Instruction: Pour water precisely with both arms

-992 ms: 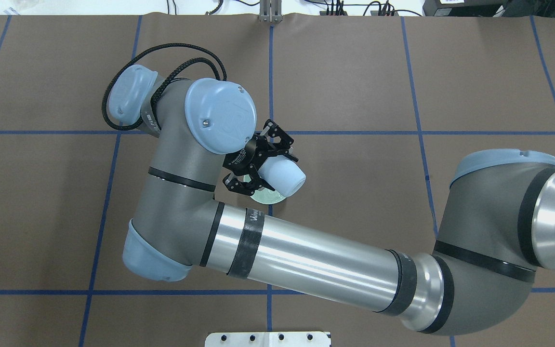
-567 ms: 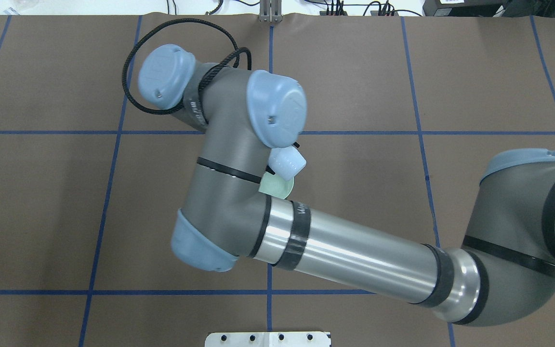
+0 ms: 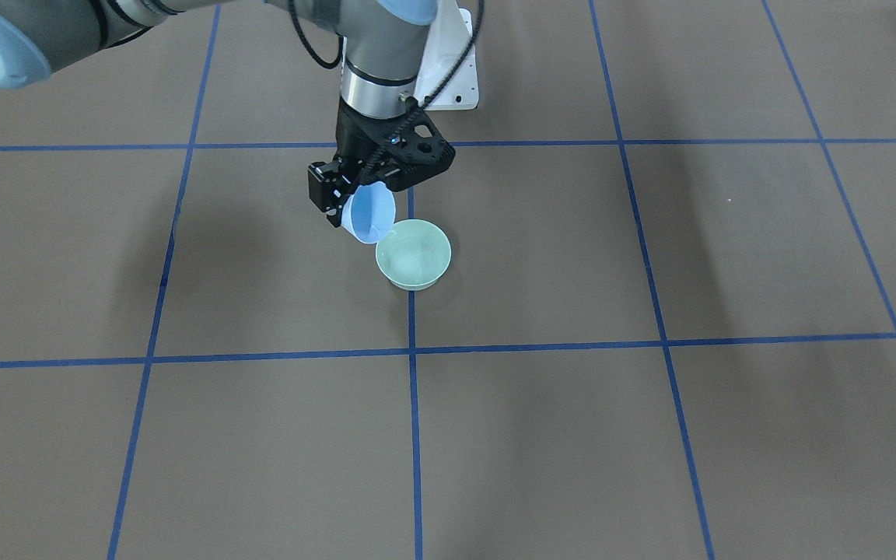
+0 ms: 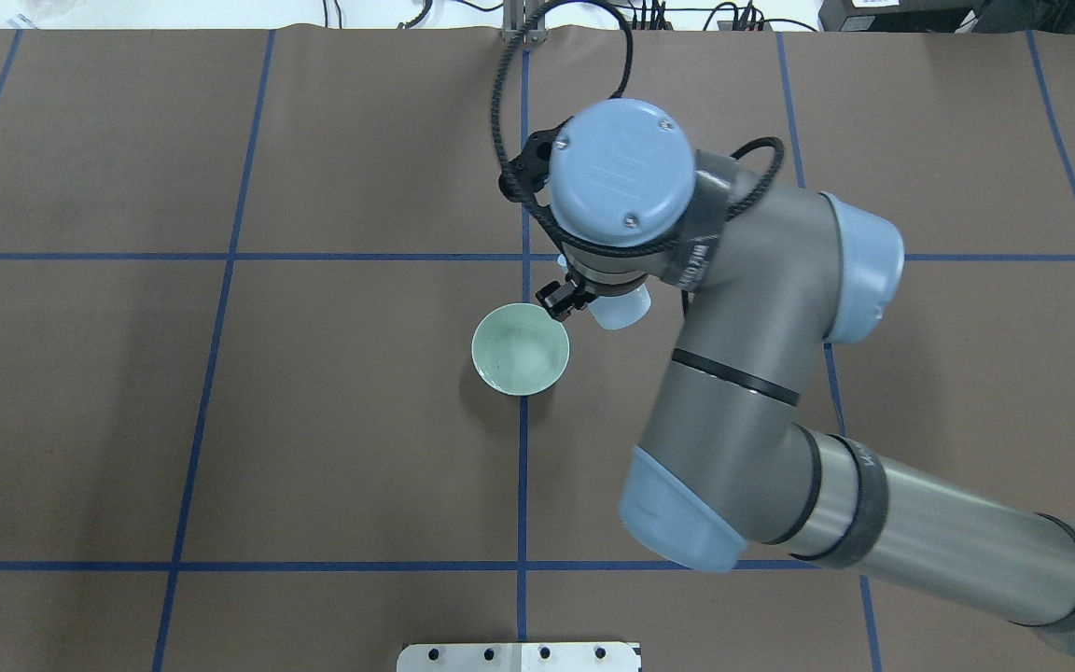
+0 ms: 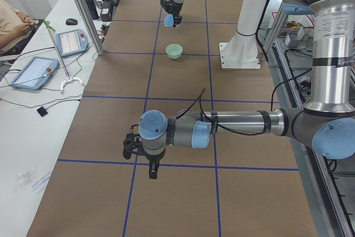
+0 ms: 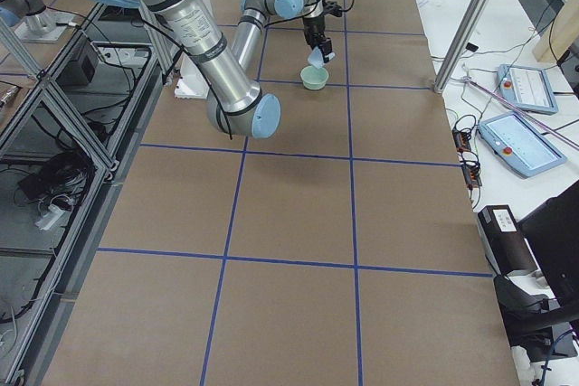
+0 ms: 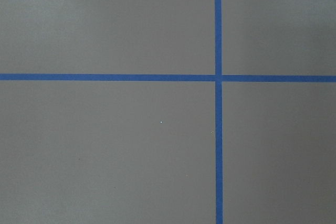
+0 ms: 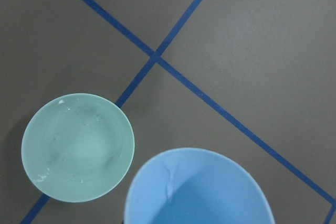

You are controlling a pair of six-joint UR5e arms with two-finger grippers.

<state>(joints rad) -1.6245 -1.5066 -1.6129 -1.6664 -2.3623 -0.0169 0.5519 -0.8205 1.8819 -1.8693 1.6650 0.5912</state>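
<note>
We see a brown table cover (image 4: 360, 420) crossed by a wide grid of blue tape lines (image 4: 360, 257). The bowl (image 4: 520, 350) is a plain, pale mint green. The cup (image 3: 370, 214) is plain light blue. The right arm (image 4: 733, 373) has silver and dark-grey tubes, black bands and light-blue joint caps (image 4: 621, 180). The left arm (image 5: 238, 121) has the same colours. The right gripper (image 3: 358, 204) and its cable (image 4: 495, 93) are black. The pedestal (image 5: 239, 56) is white.

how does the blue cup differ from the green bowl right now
The blue cup is light blue; the green bowl is pale mint. The blue cup hangs tilted in the right gripper, clear of the table; the green bowl stands upright on it. Both are open, round-mouthed and plain.
</note>
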